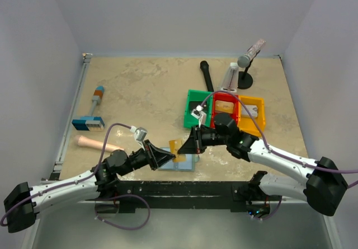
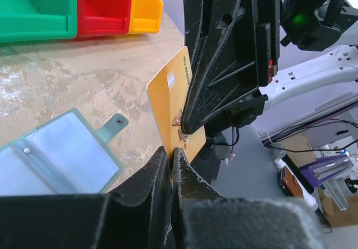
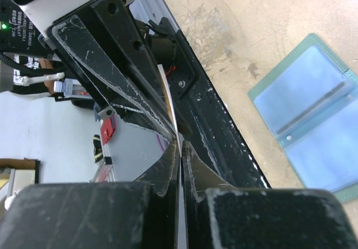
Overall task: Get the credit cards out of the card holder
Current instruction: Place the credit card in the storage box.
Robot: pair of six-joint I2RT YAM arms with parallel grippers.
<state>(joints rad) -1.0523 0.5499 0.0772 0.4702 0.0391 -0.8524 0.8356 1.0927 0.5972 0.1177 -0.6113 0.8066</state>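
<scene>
A small tan-orange plastic card (image 2: 169, 89) stands on edge in the air, out of the wallet and held from both sides. The left fingers (image 2: 164, 169) are closed on its lower corner. The right fingers (image 3: 171, 158) are pressed together on the opposite edge, where only a thin pale sliver of the card shows between them in the right wrist view. From above, the two black fingertip pairs meet nose to nose at the card, near the front middle of the mottled beige tabletop (image 1: 145, 92).

The card holder (image 1: 183, 164), a flat grey-blue bifold with a teal border and clear plastic sleeves, lies open on the tabletop directly under the two sets of fingers. Its snap tab (image 2: 113, 123) sticks out toward the card without touching it. Neither arm touches it, and I cannot tell whether other cards remain in its sleeves.

Farther back, to the right, three plastic bins sit side by side: green (image 1: 194, 109), red (image 1: 225, 108) and yellow (image 1: 253, 112). A blue-and-orange block tool (image 1: 92, 114) lies well apart on the left.
</scene>
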